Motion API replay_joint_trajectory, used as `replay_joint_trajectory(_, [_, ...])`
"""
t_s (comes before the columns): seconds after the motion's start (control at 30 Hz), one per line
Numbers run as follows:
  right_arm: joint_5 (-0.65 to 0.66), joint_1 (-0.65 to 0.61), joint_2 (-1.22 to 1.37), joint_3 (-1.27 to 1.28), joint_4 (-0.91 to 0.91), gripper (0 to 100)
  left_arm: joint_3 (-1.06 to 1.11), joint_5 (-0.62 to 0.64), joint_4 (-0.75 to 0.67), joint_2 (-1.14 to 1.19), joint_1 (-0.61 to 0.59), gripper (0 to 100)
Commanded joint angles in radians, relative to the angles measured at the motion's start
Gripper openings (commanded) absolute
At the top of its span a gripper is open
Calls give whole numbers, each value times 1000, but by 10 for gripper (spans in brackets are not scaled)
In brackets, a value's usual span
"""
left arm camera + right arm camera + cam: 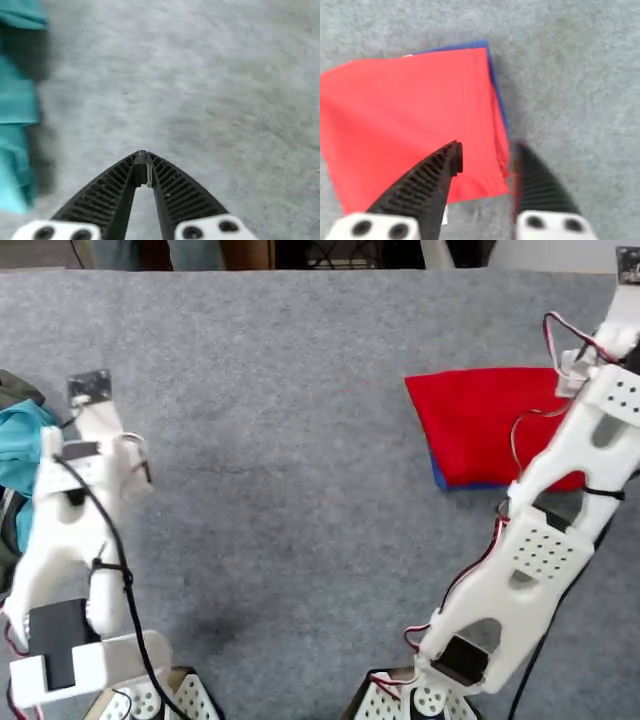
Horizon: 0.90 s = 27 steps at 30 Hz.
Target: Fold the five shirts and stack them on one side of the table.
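1. Grey felt desk (290, 440) carries everything, and its middle probably serves as the folding space.
2. Folded red shirt (480, 420) lies on a blue shirt (440, 480) at the right side, which looks like the stack. The right wrist view shows blue along two edges; the high view shows it at one corner.
3. Unfolded teal shirt (22, 445) sits heaped at the left edge.
4. Right fingers (427, 180) hang released over the red shirt's corner.
5. Left fingers (117, 192) are clenched on nothing beside the teal shirt — plainest from the left wrist.

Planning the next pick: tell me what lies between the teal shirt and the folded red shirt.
High view: the left arm stands beside the teal shirt; beyond it, bare grey table cover up to the red shirt.
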Motion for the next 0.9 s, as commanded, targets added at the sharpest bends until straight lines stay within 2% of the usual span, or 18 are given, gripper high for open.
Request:
replay_joint_trajectory(0.0, [-109,-25,-13,-4,9,43,-193,-63,158,-51,-137,30])
replay_joint_trajectory(0.13, [-124,-44,-16,51,14,18,-374,-170,296,-48,-320,30])
replay_joint_trajectory(0.27, [-124,-61,-41,133,14,18,-489,-272,322,-38,-507,34])
replay_joint_trajectory(0.33, [-124,-78,-71,182,14,18,-493,-296,290,-37,-572,88])
replay_joint_trajectory(0.47, [-124,-140,-128,271,12,18,-440,-281,118,-9,-671,241])
replay_joint_trajectory(0.63, [-127,-221,-176,340,12,18,-507,-256,-21,123,-789,245])
replay_joint_trajectory(0.87, [-167,-293,-186,383,11,18,-704,-258,-23,506,-865,241])
